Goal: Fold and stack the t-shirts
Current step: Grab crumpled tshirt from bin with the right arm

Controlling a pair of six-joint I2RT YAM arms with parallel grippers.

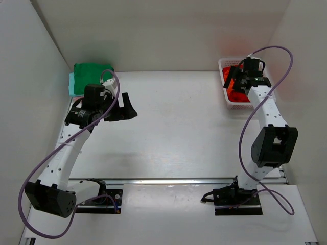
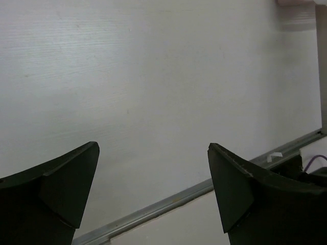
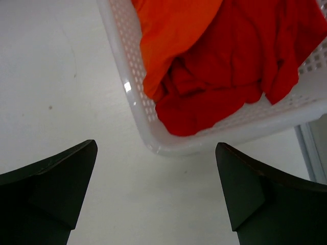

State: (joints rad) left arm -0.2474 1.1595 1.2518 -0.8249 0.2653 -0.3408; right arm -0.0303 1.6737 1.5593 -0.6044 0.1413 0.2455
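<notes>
A dark green t-shirt (image 1: pixel 92 71) lies folded at the back left on a mint t-shirt (image 1: pixel 73 84). A white mesh basket (image 1: pixel 239 106) at the back right holds a bright orange t-shirt (image 3: pixel 173 35) on a crumpled red t-shirt (image 3: pixel 230 76). My right gripper (image 3: pixel 156 145) is open and empty above the table, just in front of the basket's corner (image 3: pixel 163 143); from above it (image 1: pixel 232 81) overlaps the basket. My left gripper (image 2: pixel 153 145) is open and empty over bare table, to the right of the green shirt in the top view (image 1: pixel 129 107). A pink shirt shows in part under the mint one.
White walls close off the left, back and right of the table. A metal strip (image 2: pixel 179 196) crosses the table near the arm bases (image 1: pixel 153 180). The right arm's purple cable (image 1: pixel 276 51) loops above the basket.
</notes>
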